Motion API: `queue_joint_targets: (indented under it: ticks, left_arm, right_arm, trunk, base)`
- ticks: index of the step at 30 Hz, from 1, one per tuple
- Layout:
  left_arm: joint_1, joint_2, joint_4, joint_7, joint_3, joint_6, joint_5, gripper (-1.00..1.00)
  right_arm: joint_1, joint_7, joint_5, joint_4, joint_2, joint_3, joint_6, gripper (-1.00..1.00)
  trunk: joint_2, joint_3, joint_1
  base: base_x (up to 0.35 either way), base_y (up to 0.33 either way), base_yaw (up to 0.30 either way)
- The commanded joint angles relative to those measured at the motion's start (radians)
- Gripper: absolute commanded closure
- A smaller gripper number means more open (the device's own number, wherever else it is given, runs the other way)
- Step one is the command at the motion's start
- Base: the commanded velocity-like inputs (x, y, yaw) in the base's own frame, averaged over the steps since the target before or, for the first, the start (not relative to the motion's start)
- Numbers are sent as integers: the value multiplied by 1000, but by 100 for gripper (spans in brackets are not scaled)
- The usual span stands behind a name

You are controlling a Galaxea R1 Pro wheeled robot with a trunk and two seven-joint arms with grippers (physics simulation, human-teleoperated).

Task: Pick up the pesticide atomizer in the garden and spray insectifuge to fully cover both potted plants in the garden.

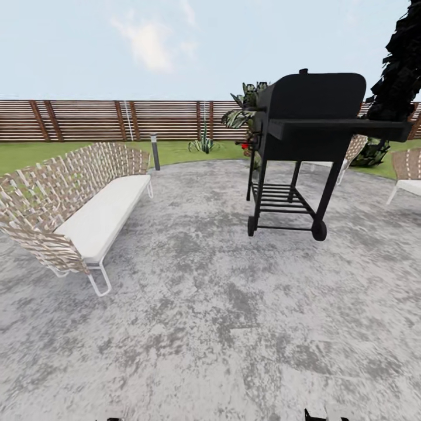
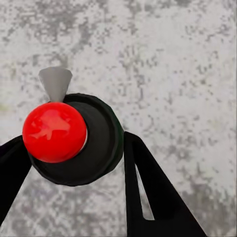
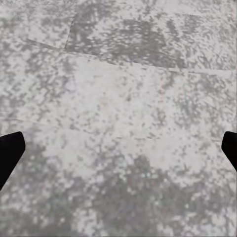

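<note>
The pesticide atomizer (image 2: pixel 94 143) shows from above in the left wrist view: a dark round body, a red ball top and a grey nozzle. My left gripper (image 2: pixel 74 140) is shut on it, one black finger on each side, above the grey paving. My right gripper (image 3: pixel 121 148) is open, its two black fingertips far apart over bare paving. A small rosette of pointed leaves, one potted plant (image 1: pixel 203 143), sits on the lawn by the fence, far ahead. A second speckled leafy plant (image 1: pixel 242 108) is partly hidden behind the grill.
I stand on the round grey patio (image 1: pixel 210 304). A woven sofa with a white cushion (image 1: pixel 88 204) is at the left. A black wheeled grill (image 1: pixel 304 140) stands ahead right. White chairs (image 1: pixel 406 172) and a dark tree (image 1: pixel 400 64) are at the right. A brown slatted fence (image 1: pixel 88 120) closes the back.
</note>
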Motion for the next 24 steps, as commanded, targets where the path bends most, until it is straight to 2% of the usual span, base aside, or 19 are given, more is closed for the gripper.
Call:
queue_joint_targets:
  ticks: [1, 12, 18, 24]
  left_arm:
    - [0, 0, 1, -5, 9, -3, -7, 100]
    - [0, 0, 1, -5, 9, -3, -7, 100]
    - [0, 0, 1, -7, 8, -3, 34, 100]
    - [0, 0, 1, -7, 7, -3, 38, 100]
  right_arm:
    - [-1, 1, 9, 1, 0, -9, -4, -100]
    - [-1, 1, 9, 0, 0, -9, -4, -100]
    - [-1, 1, 9, 0, 0, -8, -4, -100]
    - [-1, 1, 9, 0, 0, -9, -4, -100]
  trunk:
    - [0, -1, 0]
    - [0, -1, 0]
    - [0, -1, 0]
    - [0, -1, 0]
  base:
    - [339, 132, 0]
    - [339, 129, 0]
    - [338, 129, 0]
    - [338, 120, 0]
